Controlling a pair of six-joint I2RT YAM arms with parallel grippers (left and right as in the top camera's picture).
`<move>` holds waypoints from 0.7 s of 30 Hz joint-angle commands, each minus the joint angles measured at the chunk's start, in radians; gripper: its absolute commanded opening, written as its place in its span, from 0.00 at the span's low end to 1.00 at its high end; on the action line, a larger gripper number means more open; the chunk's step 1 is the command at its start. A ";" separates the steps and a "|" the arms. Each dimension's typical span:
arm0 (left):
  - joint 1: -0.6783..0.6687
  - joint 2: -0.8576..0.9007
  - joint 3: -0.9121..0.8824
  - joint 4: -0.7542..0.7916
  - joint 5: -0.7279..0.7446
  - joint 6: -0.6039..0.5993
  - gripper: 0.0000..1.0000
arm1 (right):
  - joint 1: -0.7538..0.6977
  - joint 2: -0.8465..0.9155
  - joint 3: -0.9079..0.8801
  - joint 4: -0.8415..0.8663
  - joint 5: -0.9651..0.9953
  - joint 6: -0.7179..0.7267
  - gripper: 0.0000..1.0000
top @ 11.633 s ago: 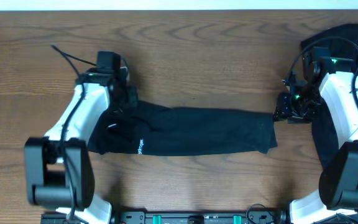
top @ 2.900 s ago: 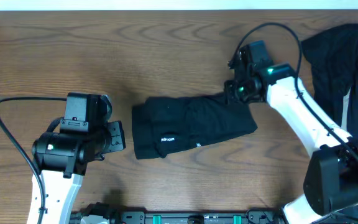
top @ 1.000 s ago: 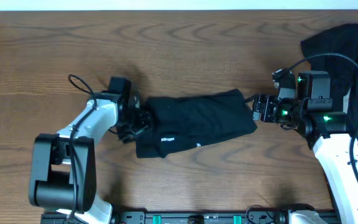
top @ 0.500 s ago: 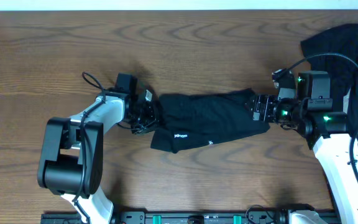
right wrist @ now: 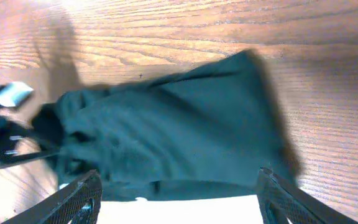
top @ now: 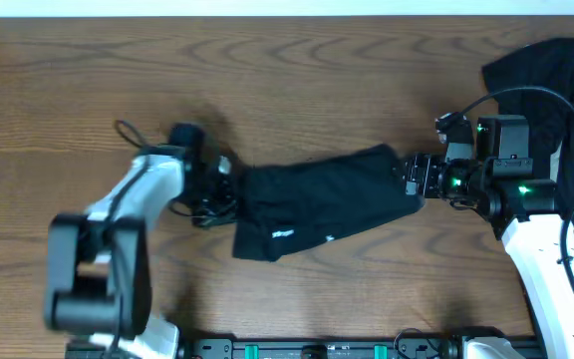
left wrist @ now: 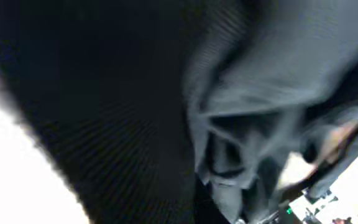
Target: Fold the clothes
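Lying centre-frame on the wooden table (top: 317, 299), the clothes (top: 317, 199) look light, limp and slump-prone, best taken at corners: the left gripper (top: 231, 189) pinches the left end, the right gripper (top: 414, 178) stands spread at the right end.

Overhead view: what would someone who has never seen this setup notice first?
The black garment, lying bunched across the middle of the wooden table, draws the eye first. The left gripper is shut on its left end, while the right gripper stands open at its right end. A second dark cloth sits heaped at the table's far right corner.
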 commanded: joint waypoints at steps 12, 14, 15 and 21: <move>-0.018 -0.203 0.412 -0.370 -0.203 0.196 0.06 | -0.008 -0.003 0.010 0.000 -0.004 -0.014 0.77; -0.066 -0.198 0.412 -0.368 -0.203 0.188 0.06 | -0.008 -0.003 0.010 0.000 -0.004 -0.014 0.77; -0.100 -0.193 0.411 -0.364 -0.203 0.184 0.06 | -0.008 -0.003 0.010 0.000 -0.004 -0.014 0.77; -0.316 -0.131 0.411 -0.282 -0.311 0.089 0.06 | -0.008 -0.003 0.010 0.000 -0.004 -0.014 0.76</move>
